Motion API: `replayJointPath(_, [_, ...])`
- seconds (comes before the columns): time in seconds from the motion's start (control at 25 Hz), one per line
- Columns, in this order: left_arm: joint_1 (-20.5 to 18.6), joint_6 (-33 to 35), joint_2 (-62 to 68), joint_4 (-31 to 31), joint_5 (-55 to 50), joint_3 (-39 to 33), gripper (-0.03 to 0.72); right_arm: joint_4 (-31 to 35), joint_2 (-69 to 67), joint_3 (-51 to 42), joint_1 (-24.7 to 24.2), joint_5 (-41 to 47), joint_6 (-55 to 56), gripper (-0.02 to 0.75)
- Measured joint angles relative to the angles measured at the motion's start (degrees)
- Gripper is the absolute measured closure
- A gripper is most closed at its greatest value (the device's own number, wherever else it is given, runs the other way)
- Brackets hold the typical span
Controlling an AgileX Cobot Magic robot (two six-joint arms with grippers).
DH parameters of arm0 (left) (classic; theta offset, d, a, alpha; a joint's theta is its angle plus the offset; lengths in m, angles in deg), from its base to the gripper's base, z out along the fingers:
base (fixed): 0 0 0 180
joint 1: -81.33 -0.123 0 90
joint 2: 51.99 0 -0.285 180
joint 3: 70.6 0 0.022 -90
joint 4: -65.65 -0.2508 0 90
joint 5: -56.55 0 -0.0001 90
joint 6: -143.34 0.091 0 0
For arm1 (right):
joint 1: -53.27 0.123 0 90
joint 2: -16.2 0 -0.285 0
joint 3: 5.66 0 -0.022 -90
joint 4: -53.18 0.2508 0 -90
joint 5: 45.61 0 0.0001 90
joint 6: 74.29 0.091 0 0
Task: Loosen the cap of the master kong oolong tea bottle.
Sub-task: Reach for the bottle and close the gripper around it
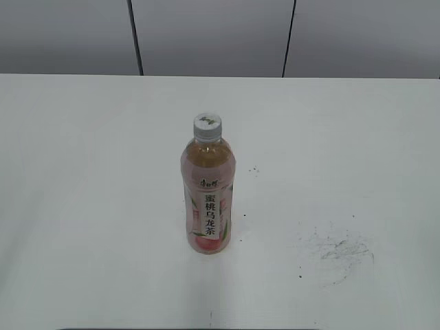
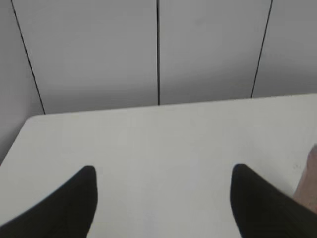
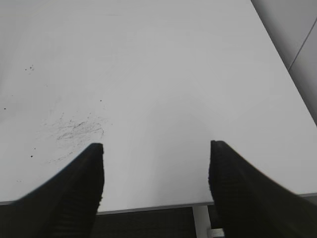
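The master kong oolong tea bottle (image 1: pixel 208 199) stands upright at the middle of the white table (image 1: pixel 82 206), with a pink label and a white strip of Chinese characters. Its white ribbed cap (image 1: pixel 207 124) sits on the neck. Neither gripper shows in the exterior view. In the left wrist view my left gripper (image 2: pixel 163 171) is open and empty over bare table; a pink sliver of the bottle (image 2: pixel 309 178) shows at the right edge. In the right wrist view my right gripper (image 3: pixel 156 148) is open and empty above the table's front edge.
A patch of dark scuff marks (image 1: pixel 337 251) lies on the table right of the bottle; it also shows in the right wrist view (image 3: pixel 74 130). A grey panelled wall (image 1: pixel 213 34) stands behind the table. The table's right edge (image 3: pixel 287 94) shows in the right wrist view.
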Motion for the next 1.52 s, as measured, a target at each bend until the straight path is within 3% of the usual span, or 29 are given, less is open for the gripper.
replayJointPath(0.12, [0.0,0.0,3.9,1.6,7.8,-0.1,0.189,0.0,0.0,0.0,0.0,-0.1,0.0,0.237])
replayJointPath(0.36, [0.1,0.5,16.7,11.5,23.9,-1.2,0.189,0.0,0.0,0.0,0.0,-0.1,0.0,0.237])
replayJointPath(0.56, [1.0,3.6,29.8,14.4,32.3,-1.3,0.189,0.0,0.0,0.0,0.0,-0.1,0.0,0.237])
replayJointPath(1.08, [16.9,6.2,63.8,12.4,64.5,-1.3,0.092,0.0,0.0,0.0,0.0,-0.2,0.0,0.237])
replayJointPath(1.28, [19.8,5.2,69.4,11.7,67.7,-1.4,0.093,0.0,-0.3,0.0,0.0,-0.2,0.0,0.237])
replayJointPath(1.52, [27.0,4.8,70.1,10.2,70.4,-4.9,0.099,0.0,-2.6,0.0,0.0,-0.2,0.0,0.237])
